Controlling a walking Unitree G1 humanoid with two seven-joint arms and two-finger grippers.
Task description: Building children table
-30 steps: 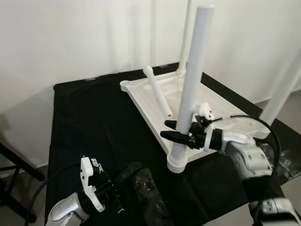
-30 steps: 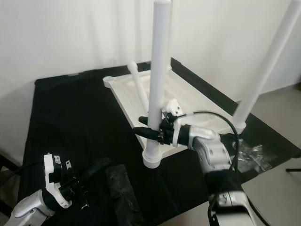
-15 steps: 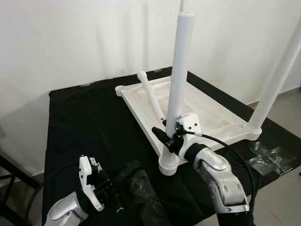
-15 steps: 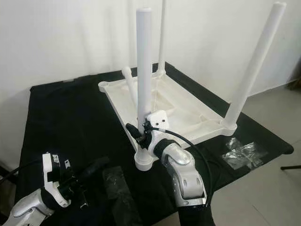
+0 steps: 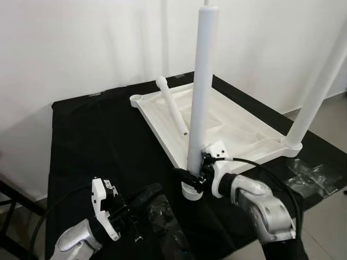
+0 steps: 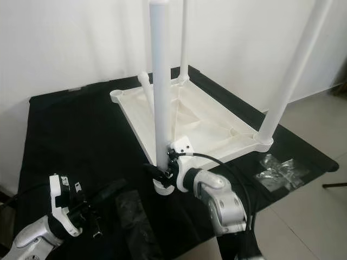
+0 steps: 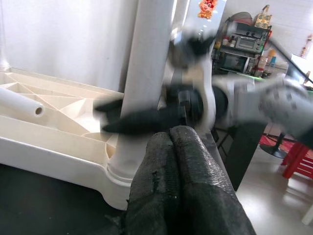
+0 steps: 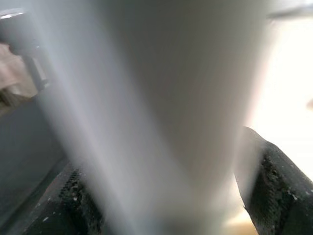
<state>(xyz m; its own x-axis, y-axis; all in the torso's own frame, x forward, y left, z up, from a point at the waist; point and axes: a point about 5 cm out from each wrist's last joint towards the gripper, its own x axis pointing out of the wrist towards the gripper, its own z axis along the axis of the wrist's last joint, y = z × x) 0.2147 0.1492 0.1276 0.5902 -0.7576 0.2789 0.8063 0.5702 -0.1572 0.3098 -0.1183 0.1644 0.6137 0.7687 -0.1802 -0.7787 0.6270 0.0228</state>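
Observation:
An upturned white table top (image 5: 238, 127) lies on a black-covered surface. A white leg (image 5: 203, 81) stands upright in its near corner socket. My right gripper (image 5: 187, 176) is shut on that leg just above the socket, and in the right wrist view its fingers (image 8: 274, 191) press either side of the leg (image 8: 156, 98). Two more legs stand upright, one at the right corner (image 5: 320, 81) and one at the far corner (image 6: 183, 38). A loose leg (image 5: 172, 105) lies slanted across the top by the far-left corner. My left gripper (image 5: 149, 195) rests low at the front left, fingers (image 7: 178, 161) shut and empty.
Clear bags of small parts (image 5: 314, 179) lie on the cloth at the right edge. Crumpled black plastic (image 5: 165, 219) sits at the front beside my left gripper. A white wall runs close behind. The cloth (image 5: 97, 135) at the left is bare.
My right gripper has slid down the near leg, from partway up to just above the socket. The camera has shifted. My left arm stays put.

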